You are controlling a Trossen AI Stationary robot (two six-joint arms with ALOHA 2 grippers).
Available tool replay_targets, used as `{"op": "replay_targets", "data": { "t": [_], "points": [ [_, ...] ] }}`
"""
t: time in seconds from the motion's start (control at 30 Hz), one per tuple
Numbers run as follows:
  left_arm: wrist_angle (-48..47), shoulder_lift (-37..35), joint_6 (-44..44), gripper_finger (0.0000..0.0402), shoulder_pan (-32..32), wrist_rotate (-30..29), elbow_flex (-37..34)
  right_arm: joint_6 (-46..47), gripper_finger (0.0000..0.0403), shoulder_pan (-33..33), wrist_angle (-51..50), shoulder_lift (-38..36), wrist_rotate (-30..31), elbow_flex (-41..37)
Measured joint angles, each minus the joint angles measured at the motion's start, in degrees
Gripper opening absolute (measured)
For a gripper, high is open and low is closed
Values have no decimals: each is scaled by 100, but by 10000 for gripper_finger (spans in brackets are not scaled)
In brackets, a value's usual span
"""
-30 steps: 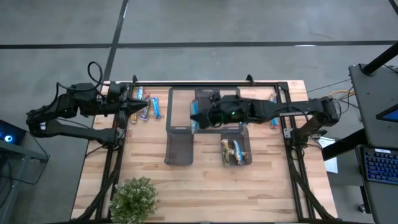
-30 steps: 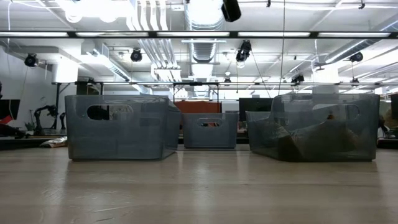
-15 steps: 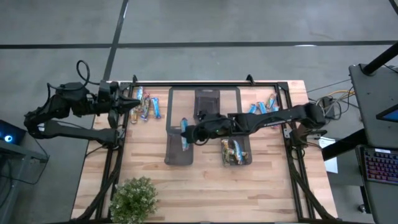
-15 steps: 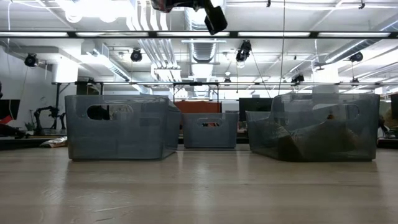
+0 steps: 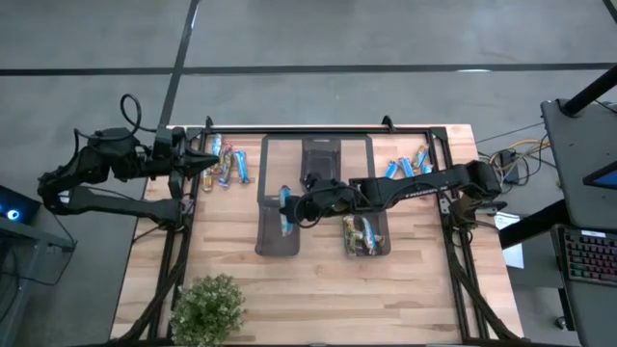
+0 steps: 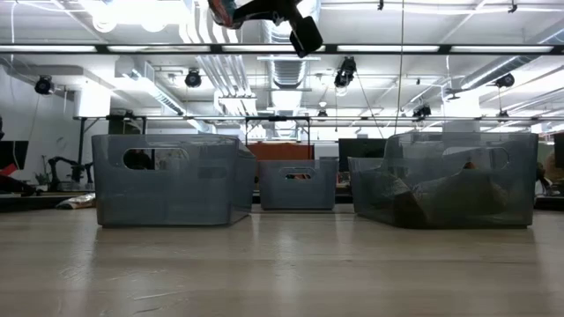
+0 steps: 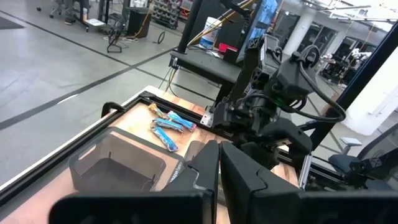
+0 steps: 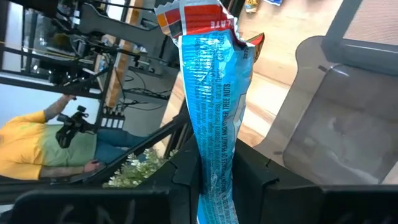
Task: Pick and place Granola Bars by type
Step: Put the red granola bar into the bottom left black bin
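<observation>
Over the left-hand grey plastic bin [image 5: 275,220] the right gripper [image 5: 286,208] is hanging, its dark arm reaching out long and nearly level from the right side of the table [image 5: 318,289], crossing above the middle bin [image 5: 323,156] and the rear edge of the right-hand bin [image 5: 367,234]. Its jaws are pinching a slim blue granola bar [image 8: 214,118] with a red-and-white end, so the jaws are standing only as far apart as the wrapper is thick; in the right wrist view the bar is sticking straight out from between the fingers [image 8: 186,171], and the bin's grey wall is showing beside it. From the low view the gripper is showing high above the bins, well clear of their rims. The left gripper [image 5: 214,162] is waiting at the table's rear left corner with its jaws closed and holding nothing, its arm folded back off the table's left edge. Just beside it a small cluster of loose bars [image 5: 229,169] is lying on the wood, blue ones mixed with red-and-blue. Another group of blue bars [image 5: 407,165] is lying near the rear right corner, beside the right arm. Several bars [image 5: 362,234] are already sitting in the right-hand bin, brownish-gold and blue together. A potted green plant [image 5: 207,306] is standing at the front left of the table, well apart from the bins. A person in a yellow shirt [image 8: 28,146] is showing beyond the table in the right wrist view.
</observation>
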Motion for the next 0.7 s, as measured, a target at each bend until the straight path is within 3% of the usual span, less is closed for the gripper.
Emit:
{"op": "replay_targets", "data": {
  "t": [0.7],
  "points": [
    [-13, 7, -116, 0, 0, 2, 0, 1150, 59, -2, 467, 963, -7, -11]
  ]
}}
